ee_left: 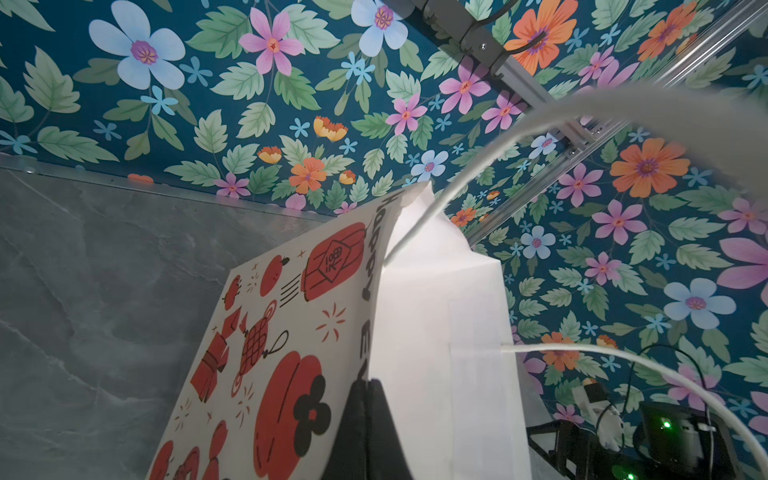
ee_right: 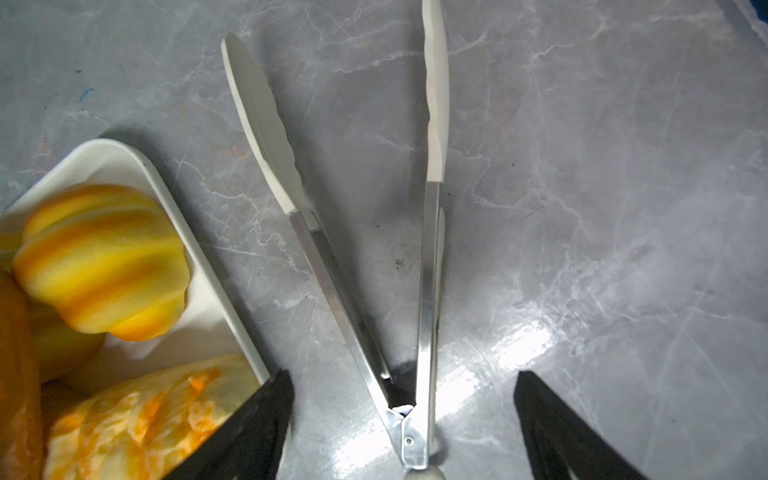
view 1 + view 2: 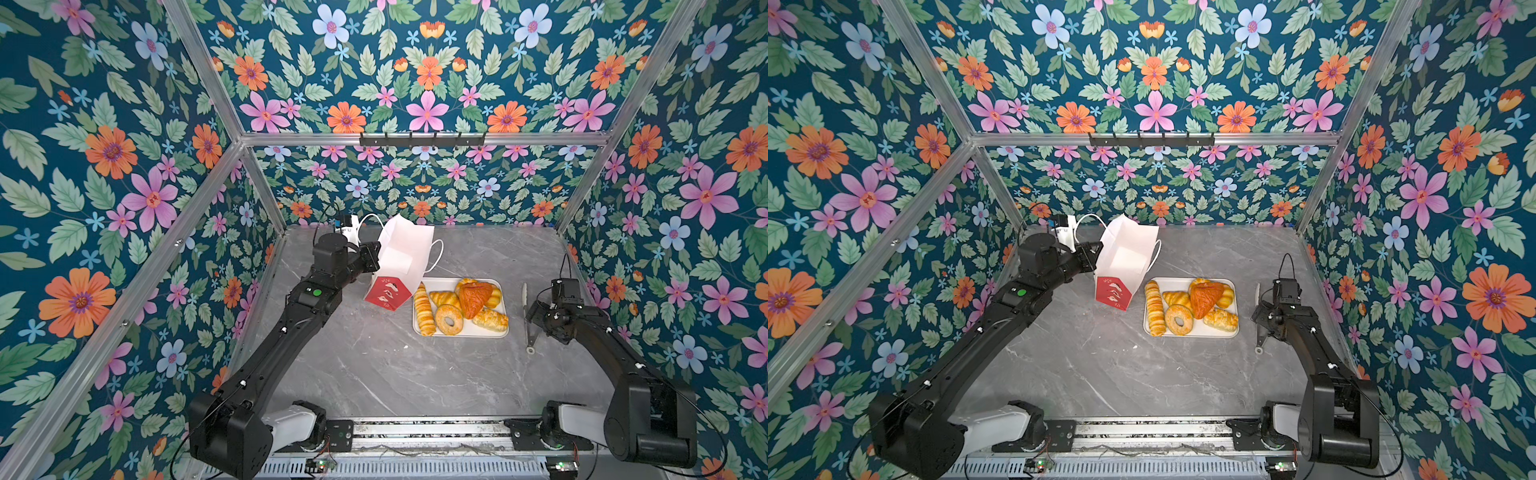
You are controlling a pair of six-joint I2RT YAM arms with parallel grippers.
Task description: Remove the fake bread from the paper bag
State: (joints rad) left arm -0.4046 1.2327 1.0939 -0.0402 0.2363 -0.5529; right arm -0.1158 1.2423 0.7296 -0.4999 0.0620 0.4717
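The paper bag leans tilted at the back of the table, its white inside turned up toward the camera. My left gripper is shut on the edge of its printed wall. The fake bread, several golden pieces and one orange-brown one, lies on a white tray beside the bag. My right gripper is open to the right of the tray, its fingers either side of the hinge end of metal tongs.
The tongs lie spread on the grey marble tabletop between the tray and the right wall. The bag's white cord handles hang loose. Flowered walls enclose the table on three sides.
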